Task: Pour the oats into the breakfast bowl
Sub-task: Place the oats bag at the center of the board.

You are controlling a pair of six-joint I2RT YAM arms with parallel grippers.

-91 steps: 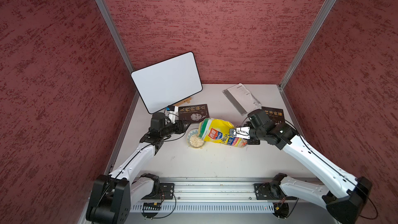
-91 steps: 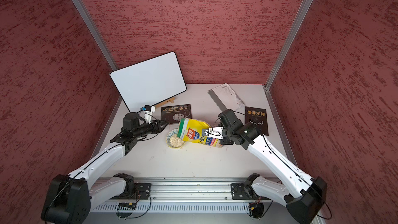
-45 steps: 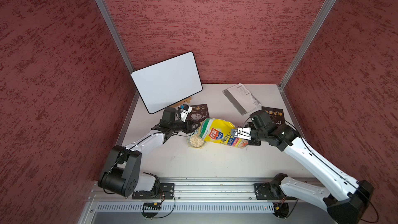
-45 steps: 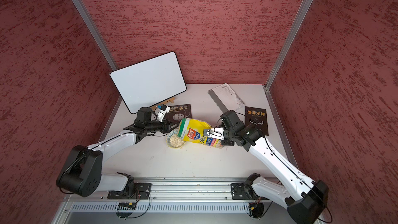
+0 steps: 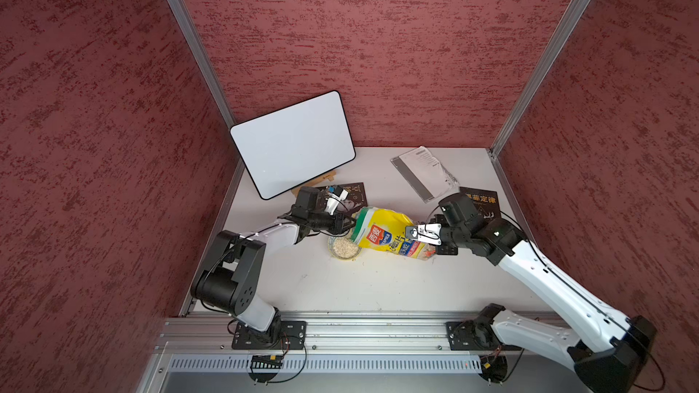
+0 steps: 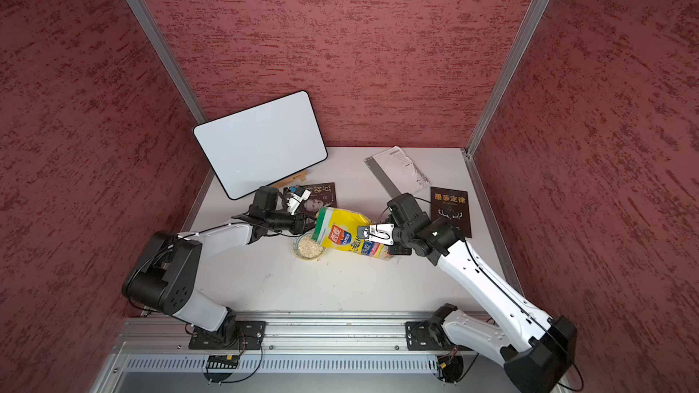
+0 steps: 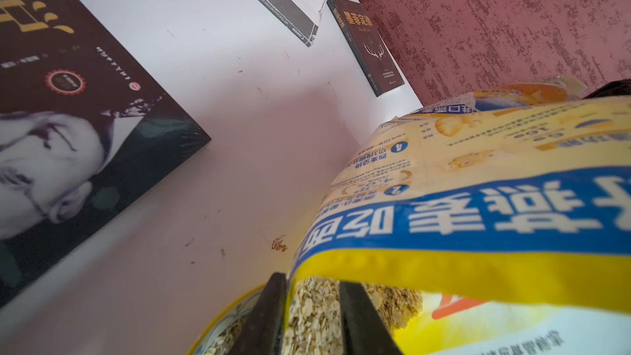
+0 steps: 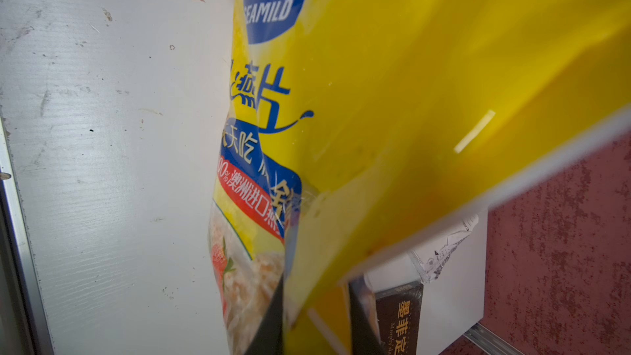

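Left claw: My left claw has come across from the side of the table. It now stands at the open mouth of the oat bag.
Left claw fingers: They are nearer to each other than a second ago, but a gap shows between them. The yellow lip of the bag runs across their tips. I cannot tell if the lip is already pinched.
Bag mouth: The green-band end points down over the breakfast bowl. The oats are visible right at the opening.
Bowl: It sits on the table under the mouth, in the same place as before. A layer of flakes is already in it.
Right claw: My right claw stays closed on the bottom end of the bag and keeps that end raised. It has not changed.
Meaning for the task: I judge the pouring as partly done. Only the left arm has moved, probably to take the lip and steady the mouth so that the flow stays inside the bowl.
Risk: The bag is much wider than the bowl, so a pull on the lip may send flakes over the rim.
Around: A dark book lies just behind the left claw. The whiteboard stands well apart.
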